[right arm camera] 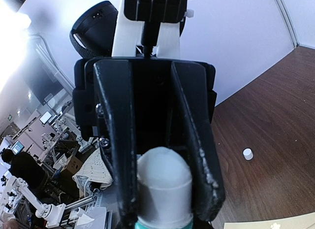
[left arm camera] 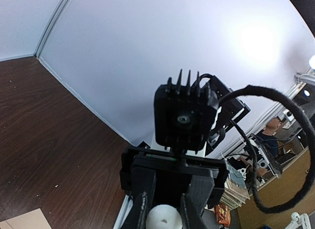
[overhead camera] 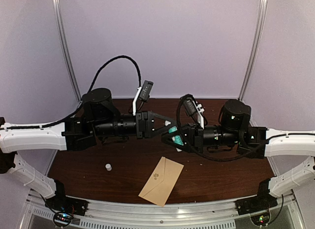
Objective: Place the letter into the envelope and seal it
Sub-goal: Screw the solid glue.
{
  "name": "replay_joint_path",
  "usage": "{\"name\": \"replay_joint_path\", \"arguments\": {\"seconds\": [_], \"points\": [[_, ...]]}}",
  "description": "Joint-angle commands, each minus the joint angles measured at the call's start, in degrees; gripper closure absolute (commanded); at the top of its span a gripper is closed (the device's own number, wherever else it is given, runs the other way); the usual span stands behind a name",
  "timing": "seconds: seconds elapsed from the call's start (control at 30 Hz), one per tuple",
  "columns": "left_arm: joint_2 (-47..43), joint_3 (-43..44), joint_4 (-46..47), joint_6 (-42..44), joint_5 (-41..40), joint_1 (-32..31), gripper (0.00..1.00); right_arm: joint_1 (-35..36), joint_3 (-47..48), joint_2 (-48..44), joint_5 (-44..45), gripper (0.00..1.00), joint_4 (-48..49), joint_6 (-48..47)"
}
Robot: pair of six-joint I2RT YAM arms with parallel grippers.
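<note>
- Top external view: flat tan kraft envelope lies diagonally at lower centre on the dark wood-grain table.
- Left gripper and right gripper meet mid-frame, jaws pinched against a round white-capped teal stick.

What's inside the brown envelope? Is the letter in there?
The envelope lies flat on the table, and no paper pokes out of it. Its inside is covered by its own brown paper, so whether the letter is in there cannot be seen.
</note>
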Motion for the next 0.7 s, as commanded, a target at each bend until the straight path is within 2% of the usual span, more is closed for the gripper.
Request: {"name": "replay_joint_path", "arguments": {"seconds": [0.0,0.07,0.17,0.33,0.47,0.67], "points": [[-0.4,-0.7,2.1,-0.2,0.1,-0.4,0.89,0.2,2.0,0.0,2.4,1.00,-0.2,-0.6],[-1.0,-0.9,2.0,-0.3,-0.9,-0.4,0.90,0.2,1.8,-0.2,2.5,0.98,-0.4,-0.4],[-2.1,-1.1,0.8,-0.6,-3.5,-0.4,0.92,0.2,1.3,-0.9,2.4,0.77,-1.3,-0.2],[-3.8,-1.5,-0.5,-0.9,-6.9,-0.2,0.94,0.1,-0.7,-3.6,1.1,0.63,-2.5,0.6],[-4.3,-1.8,-0.5,-1.4,-6.9,0.1,0.94,0.1,-2.4,-5.8,-0.8,0.62,-2.7,1.7],[-4.1,-1.5,-0.7,-1.5,-6.9,0.2,0.94,0.1,-3.2,-6.5,-3.2,0.70,-2.5,2.9]]}}
